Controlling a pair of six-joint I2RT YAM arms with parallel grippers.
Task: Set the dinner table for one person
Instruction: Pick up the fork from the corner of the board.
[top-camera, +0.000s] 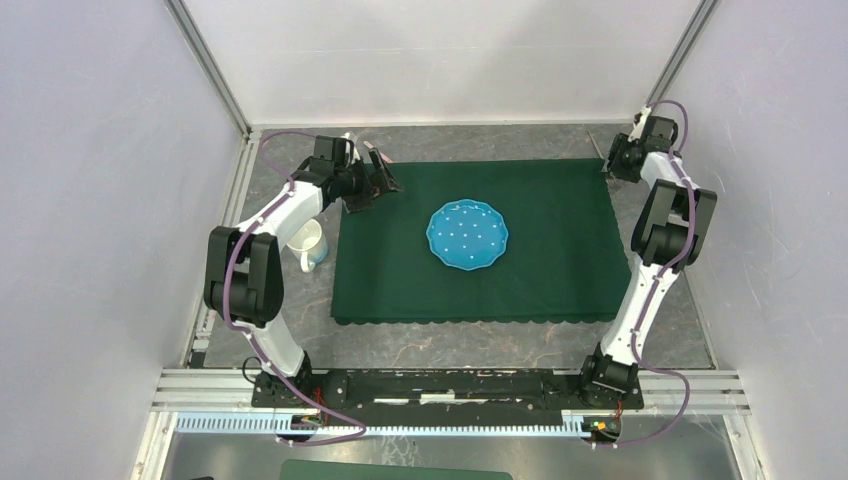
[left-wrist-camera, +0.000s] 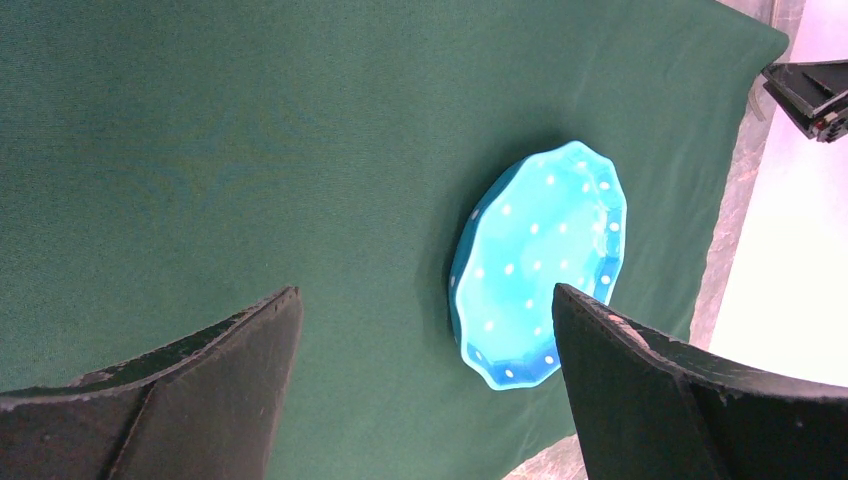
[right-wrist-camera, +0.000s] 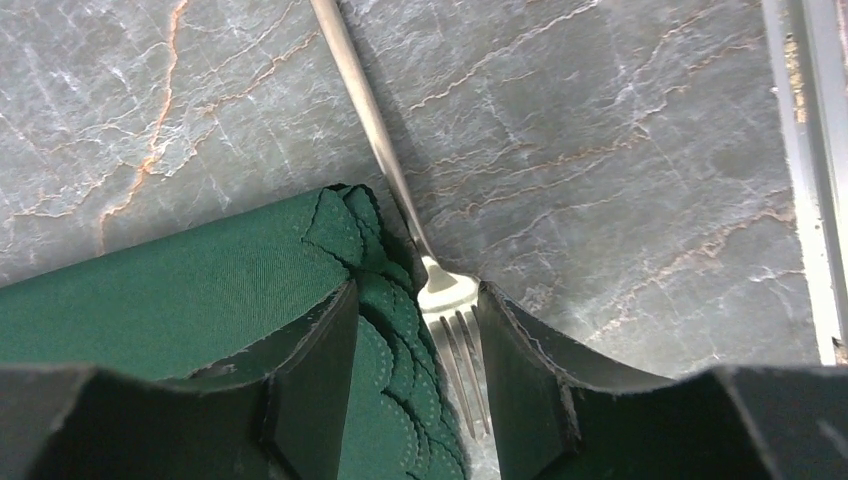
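The dinner table (top-camera: 450, 347) is the grey stone-look top with pale and reddish veins that fills the floor of the frame between the white walls. It shows bare around all four sides of the cloth.

A dark green cloth (top-camera: 560, 270) with a scalloped edge lies flat on the middle of the table. A blue plate (top-camera: 467, 235) with white dots and a wavy rim sits on the cloth, a little toward its far side. A white mug (top-camera: 308, 245) stands on the bare table just beside the cloth's left edge, partly behind the left arm.

At the cloth's far right corner a metal fork (right-wrist-camera: 400, 190) lies flat on the stone. Its handle runs away across the table, and its tines lie right along the scalloped edge, which is bunched there.

The right gripper (right-wrist-camera: 418, 290) is low over that corner with its jaws about half apart. The fork's head sits between them. One finger is over the cloth's edge and the other is close against the tines, with a gap on the cloth side, so it is not clamped.

The left gripper (left-wrist-camera: 425, 295) hangs above the cloth's far left corner. Its jaws are spread wide with nothing between them, and the plate shows past its fingers.
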